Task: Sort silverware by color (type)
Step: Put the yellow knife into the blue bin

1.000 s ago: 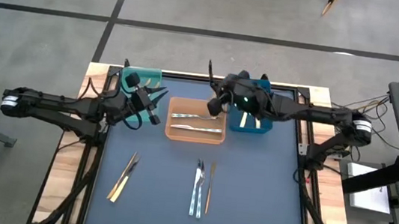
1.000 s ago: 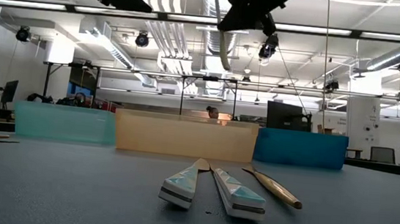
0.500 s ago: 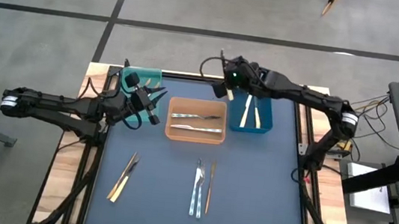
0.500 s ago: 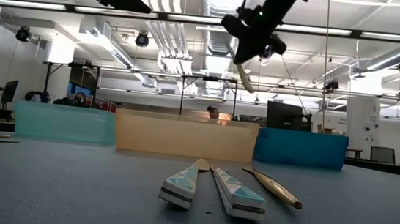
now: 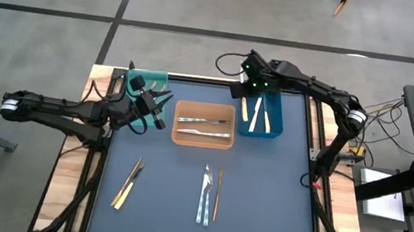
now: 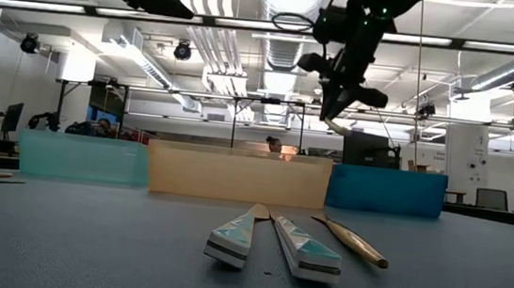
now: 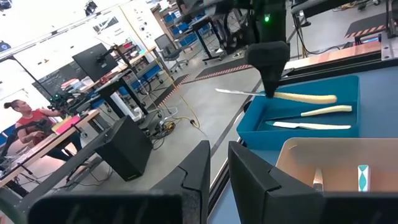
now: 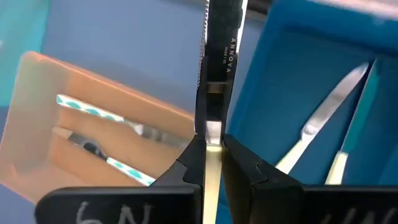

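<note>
Dark blue matting covers the table (image 5: 262, 185), with three bins in a row along its far edge: a teal bin (image 5: 149, 78), an orange bin (image 5: 203, 125) and a blue bin (image 5: 262, 116).

The right gripper (image 5: 247, 89) hangs over the blue bin's far-left corner, jaws pinched tight on a cream-handled knife (image 7: 273, 96) that lies level above the bin. The left gripper (image 5: 162, 111) waits beside the teal bin, fingers nearly together and holding nothing.

By my reckoning the sort is about half done. Already binned:
- blue bin: two cream-handled pieces (image 5: 263, 119), with the held knife about to make three
- orange bin: two pieces with teal-patterned handles (image 5: 204, 127)
- teal bin: contents hidden by the left arm, so I cannot tell

Loose on the mat:
- two gold pieces (image 5: 127, 183) lying together at the near left, though they overlap and could be more
- two teal-patterned pieces (image 5: 205, 195) side by side at the middle
- one bronze piece (image 5: 218, 194) just right of those

Five pieces, then, look to be left.
</note>
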Controlling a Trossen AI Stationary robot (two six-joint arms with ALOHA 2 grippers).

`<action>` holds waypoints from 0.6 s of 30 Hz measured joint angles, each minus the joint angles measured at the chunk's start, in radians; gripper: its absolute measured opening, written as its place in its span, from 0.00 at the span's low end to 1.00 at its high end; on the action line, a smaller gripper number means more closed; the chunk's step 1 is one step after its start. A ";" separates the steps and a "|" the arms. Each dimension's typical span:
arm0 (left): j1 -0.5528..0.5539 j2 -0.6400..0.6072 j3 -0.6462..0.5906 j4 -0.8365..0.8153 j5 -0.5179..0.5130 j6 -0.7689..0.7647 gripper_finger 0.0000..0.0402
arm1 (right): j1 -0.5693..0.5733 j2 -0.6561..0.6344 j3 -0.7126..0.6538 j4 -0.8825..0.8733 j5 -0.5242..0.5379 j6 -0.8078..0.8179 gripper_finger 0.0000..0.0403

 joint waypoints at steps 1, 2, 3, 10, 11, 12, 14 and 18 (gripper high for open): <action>0.000 0.000 0.000 -0.006 0.000 0.000 0.10 | -0.006 0.008 0.000 -0.005 -0.018 0.007 0.05; 0.000 0.000 0.000 -0.014 0.000 0.000 0.10 | -0.016 0.014 0.000 -0.007 -0.034 0.014 0.05; 0.000 0.000 0.000 -0.019 0.000 0.000 0.10 | -0.025 0.020 0.000 -0.014 -0.049 0.017 0.05; 0.000 0.000 0.000 -0.032 -0.001 0.000 0.10 | -0.066 0.044 0.000 -0.093 -0.097 0.043 0.05; 0.000 0.000 0.000 -0.032 -0.001 0.000 0.10 | -0.071 0.047 0.000 -0.112 -0.098 0.047 0.05; 0.000 0.000 0.000 -0.032 -0.001 0.000 0.10 | -0.075 0.050 0.000 -0.132 -0.098 0.050 0.05; 0.000 -0.001 0.000 -0.032 -0.001 0.000 0.10 | -0.084 0.057 0.000 -0.159 -0.098 0.059 0.05; 0.000 0.000 0.000 -0.032 -0.002 0.000 0.10 | -0.110 0.075 0.000 -0.213 -0.099 0.090 0.05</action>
